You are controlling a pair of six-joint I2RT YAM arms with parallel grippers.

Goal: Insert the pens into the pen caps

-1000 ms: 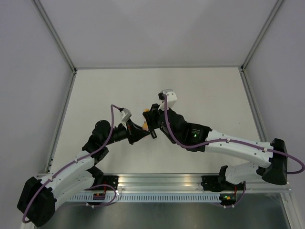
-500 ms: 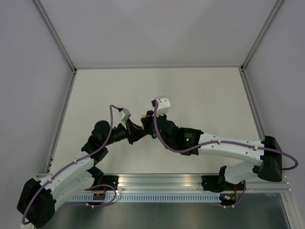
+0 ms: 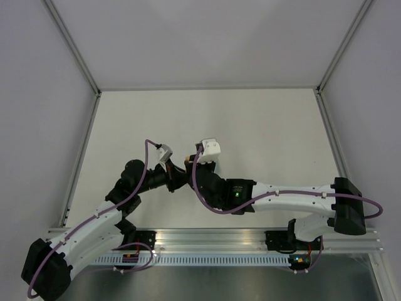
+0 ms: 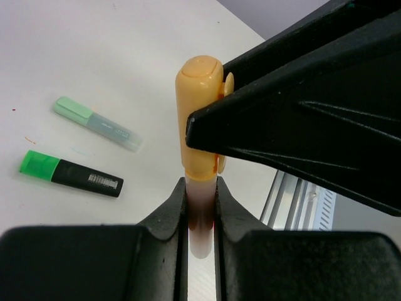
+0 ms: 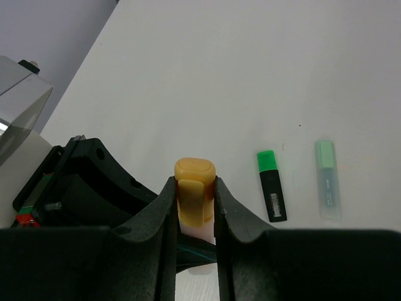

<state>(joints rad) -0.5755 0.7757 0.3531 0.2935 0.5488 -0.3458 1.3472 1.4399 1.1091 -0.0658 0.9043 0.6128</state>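
Left end effector [image 4: 200, 191]: pressed in on the pink-orange pen [image 4: 202, 229], pinching its barrel, with the pen's cap end pointing away from the wrist. The arm has hardly shifted over the last second.

The orange-yellow cap [image 4: 199, 113] sits in line on the pen's far end, touching it. It looks at least partly on; I can't tell if it is fully seated.

Right end effector [image 5: 194, 183]: narrow, pinching that cap by its sides. This arm is what changed. It came down and slightly toward the front, and the two end effectors now meet above the bench [image 3: 263, 125], near its front middle. My read is that the insertion is in the push phase and needs a straight axial press, since any tilt would jam the cap.

Materials: the cap is glossy, chunky plastic with a rounded top and a clip tab. The barrel is smooth, translucent and pale, darker inside. The fingers are matte black and wedge-shaped.

On the bench, well apart from the grip, lie a black marker [image 4: 84, 180] with a bright green end and barcode label, and just beside it a mint marker [image 4: 94, 122]. The bench is flat, matte and off-white.
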